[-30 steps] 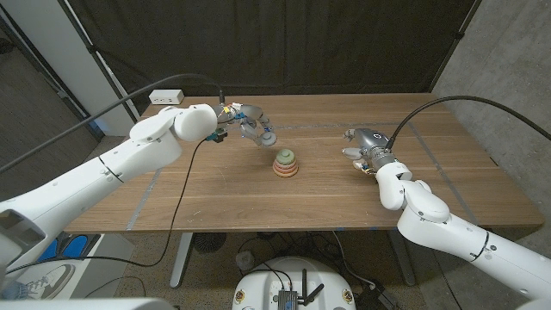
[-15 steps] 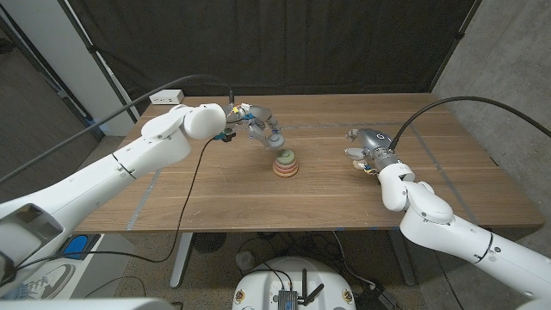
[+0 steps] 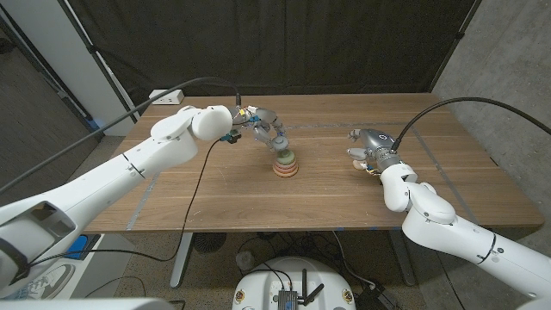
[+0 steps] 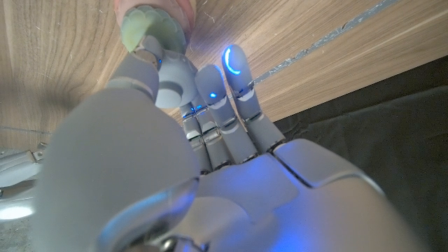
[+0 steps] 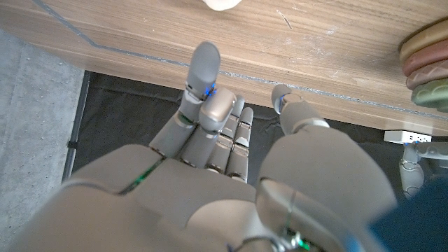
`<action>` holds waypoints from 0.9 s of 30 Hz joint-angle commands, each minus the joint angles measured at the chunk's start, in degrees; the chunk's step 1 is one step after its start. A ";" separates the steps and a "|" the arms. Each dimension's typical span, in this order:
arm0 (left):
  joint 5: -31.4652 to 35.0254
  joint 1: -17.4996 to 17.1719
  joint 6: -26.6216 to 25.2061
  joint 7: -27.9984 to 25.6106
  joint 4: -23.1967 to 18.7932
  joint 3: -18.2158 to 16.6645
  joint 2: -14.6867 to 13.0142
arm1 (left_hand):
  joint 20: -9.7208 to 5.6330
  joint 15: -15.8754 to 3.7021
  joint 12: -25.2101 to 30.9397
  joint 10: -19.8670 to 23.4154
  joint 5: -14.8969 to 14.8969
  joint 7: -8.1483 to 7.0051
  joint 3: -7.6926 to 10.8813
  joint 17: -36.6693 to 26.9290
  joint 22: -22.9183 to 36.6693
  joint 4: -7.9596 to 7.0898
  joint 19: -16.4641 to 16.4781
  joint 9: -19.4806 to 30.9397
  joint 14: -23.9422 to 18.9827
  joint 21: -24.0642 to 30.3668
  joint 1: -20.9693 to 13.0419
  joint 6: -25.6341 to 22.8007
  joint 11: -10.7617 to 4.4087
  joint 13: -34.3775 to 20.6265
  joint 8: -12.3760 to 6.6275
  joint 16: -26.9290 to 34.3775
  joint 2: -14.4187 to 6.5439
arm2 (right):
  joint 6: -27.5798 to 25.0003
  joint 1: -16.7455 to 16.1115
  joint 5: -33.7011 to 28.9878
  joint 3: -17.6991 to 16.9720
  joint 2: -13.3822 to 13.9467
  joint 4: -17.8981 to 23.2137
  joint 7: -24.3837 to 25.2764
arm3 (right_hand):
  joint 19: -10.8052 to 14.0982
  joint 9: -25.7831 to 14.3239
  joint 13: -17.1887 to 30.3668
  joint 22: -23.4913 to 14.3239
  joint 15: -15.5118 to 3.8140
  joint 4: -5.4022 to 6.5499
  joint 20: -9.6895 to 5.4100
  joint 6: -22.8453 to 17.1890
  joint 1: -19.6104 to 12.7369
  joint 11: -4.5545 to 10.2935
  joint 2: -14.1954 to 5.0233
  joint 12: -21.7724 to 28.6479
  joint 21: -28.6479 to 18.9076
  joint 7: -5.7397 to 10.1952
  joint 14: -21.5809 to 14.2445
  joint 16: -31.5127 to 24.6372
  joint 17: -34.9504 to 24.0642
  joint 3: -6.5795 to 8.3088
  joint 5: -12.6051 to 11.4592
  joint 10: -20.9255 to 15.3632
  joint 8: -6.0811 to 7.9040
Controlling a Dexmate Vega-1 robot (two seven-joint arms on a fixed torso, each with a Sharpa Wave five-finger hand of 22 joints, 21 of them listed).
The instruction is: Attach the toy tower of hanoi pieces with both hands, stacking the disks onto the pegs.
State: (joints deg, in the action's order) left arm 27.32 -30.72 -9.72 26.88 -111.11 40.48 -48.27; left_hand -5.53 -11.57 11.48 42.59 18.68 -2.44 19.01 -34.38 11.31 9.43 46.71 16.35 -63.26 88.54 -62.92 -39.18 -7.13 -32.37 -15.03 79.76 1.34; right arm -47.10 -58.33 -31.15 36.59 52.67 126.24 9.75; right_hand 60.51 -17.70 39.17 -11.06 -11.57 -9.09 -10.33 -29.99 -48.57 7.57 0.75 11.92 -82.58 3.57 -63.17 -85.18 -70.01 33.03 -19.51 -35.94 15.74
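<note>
Head view: the left hand (image 3: pixel 269 131) hovers over the disk stack (image 3: pixel 285 163) mid-table (image 3: pixel 215 189); the right hand (image 3: pixel 368 148) waits well right, fingers apart, holding nothing. Left wrist view: fingers (image 4: pixel 168 77) seemingly pinch a grey disk (image 4: pixel 149 26). Right wrist view: stacked disks (image 5: pixel 427 66) at the edge.

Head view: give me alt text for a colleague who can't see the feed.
The left hand is at the top of a stack of toy disks in the middle of a wooden table, its fingertips holding a grey disk. The right hand waits apart on the stack's other side, holding nothing.
</note>
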 commanded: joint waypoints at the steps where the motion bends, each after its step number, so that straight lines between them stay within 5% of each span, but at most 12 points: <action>1: 0.40 0.36 0.91 -0.12 2.15 1.52 1.78 | -6.65 -1.05 0.20 4.65 0.35 -0.12 0.07 -0.07 0.18 -0.16 0.64 0.26 -0.20 0.37 0.39 -0.43 -3.82 -4.01 0.11 -0.30 -0.44 | 0.55 -0.03 0.91 -0.20 0.40 -0.28 0.53 | -0.01 -0.17 0.12 -0.12 -0.91 -0.17 -2.35 -0.25 0.00 0.00 -0.68 0.00 -0.04 -0.01 0.21 -0.40 -0.20 0.14 -0.30 -0.32 0.40; 27: 2.49 1.33 0.38 0.67 4.18 3.61 3.43 | -6.69 -1.03 -0.14 3.48 0.34 -0.10 0.12 -1.15 0.18 0.02 0.74 0.33 -0.83 0.36 -0.06 0.12 -3.59 -4.11 0.58 0.30 -0.49 | 0.73 -0.54 2.30 -0.74 0.89 -0.40 1.57 | 0.00 -0.23 0.17 -0.12 -0.92 -0.23 -2.36 -0.31 0.01 -0.07 -0.72 -0.05 -0.05 0.01 0.48 -0.27 -0.05 0.21 -0.38 -0.44 0.42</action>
State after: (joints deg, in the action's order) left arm 29.05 -29.57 -9.22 27.46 -107.87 43.38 -45.49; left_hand -5.53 -11.57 11.33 42.66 18.61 -2.36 18.87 -35.02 11.31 9.58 46.70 16.40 -63.26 88.54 -62.73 -39.08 -7.18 -32.37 -14.61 79.77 1.19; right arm -46.56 -58.55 -29.45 36.18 53.34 125.99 10.77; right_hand 60.51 -17.69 39.16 -11.06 -11.57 -9.09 -10.33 -29.99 -48.56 7.57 0.74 11.92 -82.58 3.57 -63.17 -85.18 -70.02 33.03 -19.51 -35.94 15.74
